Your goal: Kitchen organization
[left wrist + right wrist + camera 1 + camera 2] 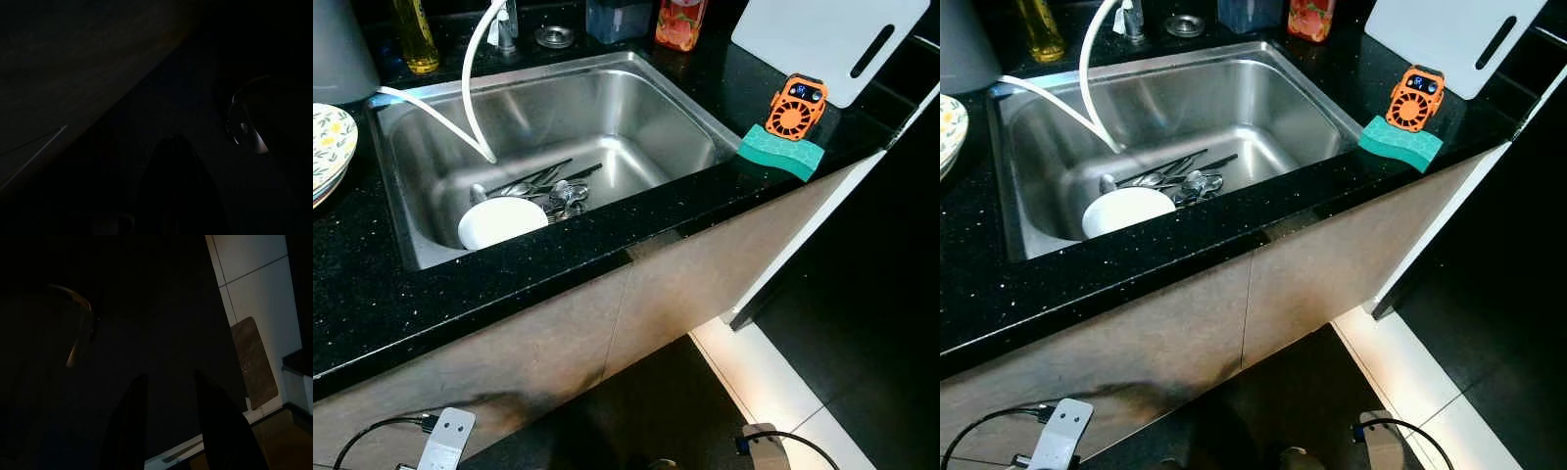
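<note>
A steel sink [636, 93] is set in the black speckled counter [372, 294]. In its basin lie a white bowl [501, 221], upside down, and several pieces of cutlery [553, 191] beside it. A white hose [470, 78] curves down into the basin. Both arms hang idle below the counter, by the cabinet front. In the right wrist view my right gripper [169, 377] is open, its two dark fingers [132, 421] apart over the floor with nothing between them. My left gripper [172, 147] is a dim shape in the very dark left wrist view.
A patterned plate [328, 147] sits left of the sink. To its right lie a green sponge [781, 152], an orange fan [798, 106] and a white cutting board [822, 34]. Bottles [416, 34] line the back. Pale floor tiles [754, 377] lie at lower right.
</note>
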You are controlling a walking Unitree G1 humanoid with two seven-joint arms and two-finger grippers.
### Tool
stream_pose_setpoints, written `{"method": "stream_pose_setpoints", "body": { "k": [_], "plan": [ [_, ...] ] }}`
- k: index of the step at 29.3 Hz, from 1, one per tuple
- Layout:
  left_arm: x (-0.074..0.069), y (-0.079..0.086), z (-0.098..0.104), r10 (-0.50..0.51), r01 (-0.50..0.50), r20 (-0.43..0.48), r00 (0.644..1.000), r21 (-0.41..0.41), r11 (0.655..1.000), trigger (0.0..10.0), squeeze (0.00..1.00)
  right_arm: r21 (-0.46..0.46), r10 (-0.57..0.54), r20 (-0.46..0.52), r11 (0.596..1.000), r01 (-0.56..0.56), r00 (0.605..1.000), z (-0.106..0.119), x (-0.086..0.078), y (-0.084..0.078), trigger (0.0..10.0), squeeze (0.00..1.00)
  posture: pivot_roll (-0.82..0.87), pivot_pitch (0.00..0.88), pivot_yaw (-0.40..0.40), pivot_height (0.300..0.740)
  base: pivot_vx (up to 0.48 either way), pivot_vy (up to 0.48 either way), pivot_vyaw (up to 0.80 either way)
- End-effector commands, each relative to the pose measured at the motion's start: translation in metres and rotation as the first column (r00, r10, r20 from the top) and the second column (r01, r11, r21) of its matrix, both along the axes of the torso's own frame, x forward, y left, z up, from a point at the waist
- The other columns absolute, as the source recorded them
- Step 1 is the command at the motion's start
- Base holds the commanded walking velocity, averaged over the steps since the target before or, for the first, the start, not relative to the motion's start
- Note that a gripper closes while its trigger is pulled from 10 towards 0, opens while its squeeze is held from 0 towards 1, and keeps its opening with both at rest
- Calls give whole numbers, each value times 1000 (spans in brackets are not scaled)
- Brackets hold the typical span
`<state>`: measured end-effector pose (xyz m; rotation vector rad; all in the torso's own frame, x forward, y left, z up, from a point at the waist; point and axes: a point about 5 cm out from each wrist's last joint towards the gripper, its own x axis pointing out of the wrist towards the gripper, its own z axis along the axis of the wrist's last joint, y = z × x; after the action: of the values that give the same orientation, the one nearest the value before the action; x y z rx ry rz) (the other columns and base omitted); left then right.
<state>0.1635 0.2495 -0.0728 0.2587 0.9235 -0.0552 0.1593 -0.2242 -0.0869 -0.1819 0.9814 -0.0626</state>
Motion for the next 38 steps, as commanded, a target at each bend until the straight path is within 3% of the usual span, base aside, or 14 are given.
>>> {"method": "stream_pose_setpoints", "body": {
  "k": [1,21,38],
  "plan": [
    [-12,-2,-7,5,-5,-40,999,3,1000,10000,0,-4,-7,-32,1000,7,999,-4,-9,-1,10000,0,79,141,-53,740,0,0,0],
    [-16,-2,-10,11,-10,-66,998,17,1000,10000,0,-11,8,-37,1000,-8,999,-3,-9,-3,10000,0,75,124,-61,740,0,0,0],
    [-17,-2,-11,11,-9,-73,997,24,1000,10000,8,-9,6,-41,1000,-7,999,-4,-10,-3,10000,0,71,122,-60,740,-306,0,0]
  ]
}}
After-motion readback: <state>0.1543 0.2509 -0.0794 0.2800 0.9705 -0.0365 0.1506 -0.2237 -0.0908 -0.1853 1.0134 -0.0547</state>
